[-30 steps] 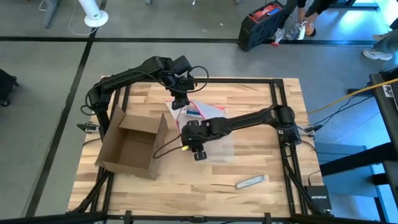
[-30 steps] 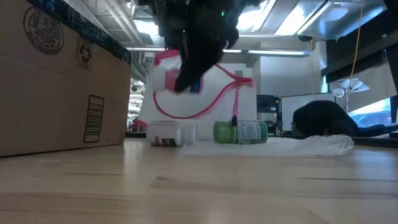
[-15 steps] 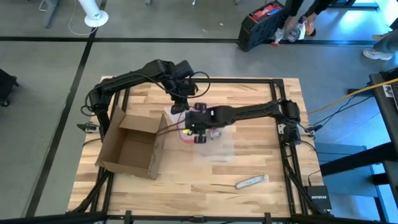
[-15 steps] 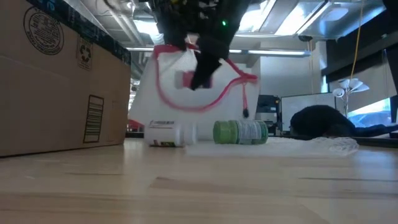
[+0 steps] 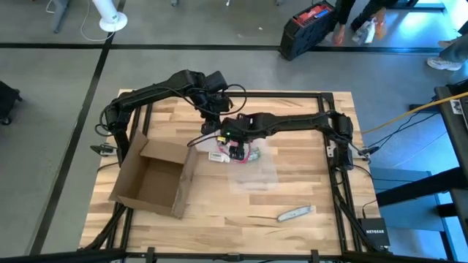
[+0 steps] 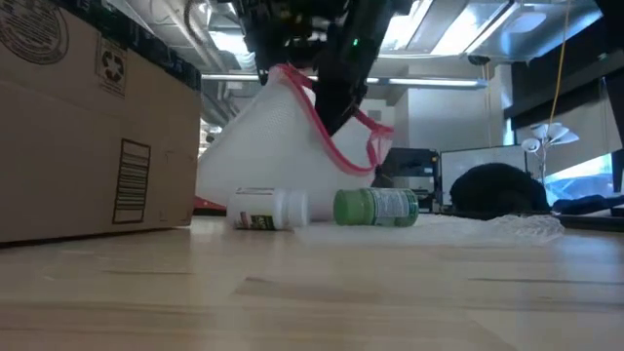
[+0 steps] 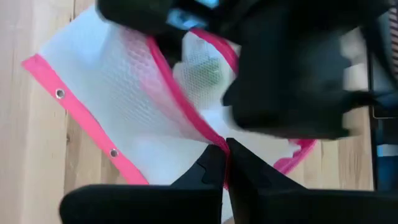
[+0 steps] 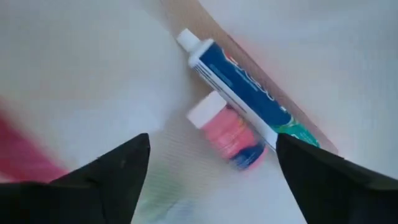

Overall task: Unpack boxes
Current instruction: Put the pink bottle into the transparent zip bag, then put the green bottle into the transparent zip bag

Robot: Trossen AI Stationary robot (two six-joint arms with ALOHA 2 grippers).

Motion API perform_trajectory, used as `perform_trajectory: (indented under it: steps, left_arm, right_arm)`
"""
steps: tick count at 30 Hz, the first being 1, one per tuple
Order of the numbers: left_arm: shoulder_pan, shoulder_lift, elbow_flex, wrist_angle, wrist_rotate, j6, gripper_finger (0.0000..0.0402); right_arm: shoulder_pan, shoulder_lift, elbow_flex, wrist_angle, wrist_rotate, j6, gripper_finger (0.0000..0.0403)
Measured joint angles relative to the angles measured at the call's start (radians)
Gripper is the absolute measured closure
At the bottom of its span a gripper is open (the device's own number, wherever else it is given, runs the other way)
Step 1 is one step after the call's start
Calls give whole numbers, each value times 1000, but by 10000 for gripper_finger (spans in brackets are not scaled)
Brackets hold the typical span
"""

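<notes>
Left of the arms on the worktop (image 5: 292, 193), the box (image 5: 150, 179) lies open, seemingly emptied; left hand (image 7: 225, 163) pinches the pouch (image 6: 263, 146), right hand (image 8: 208, 163) gapes inside, white and green bottles left to put in.

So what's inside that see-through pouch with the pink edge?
Inside the pouch the right wrist view shows a blue toothpaste tube and a small pink bottle. Anything deeper is hidden by the mesh.

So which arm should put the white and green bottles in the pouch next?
Right. Its end effector is open and over the toothpaste inside the pouch. The left end effector is shut on the pouch's pink edge, holding it up.
</notes>
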Motion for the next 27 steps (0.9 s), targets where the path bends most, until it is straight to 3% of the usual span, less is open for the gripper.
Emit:
perform_trajectory:
  steps: [9,15,27]
  left_arm:
    - [8,0,0,0,-35,24,401]
    - [23,0,0,-1,-63,31,401]
    - [49,-2,0,-4,-87,45,401]
  right_arm:
    - [91,-111,-3,-99,16,-46,121]
    - [115,-125,-66,-204,-100,-12,165]
    - [116,-134,-299,-91,-89,13,187]
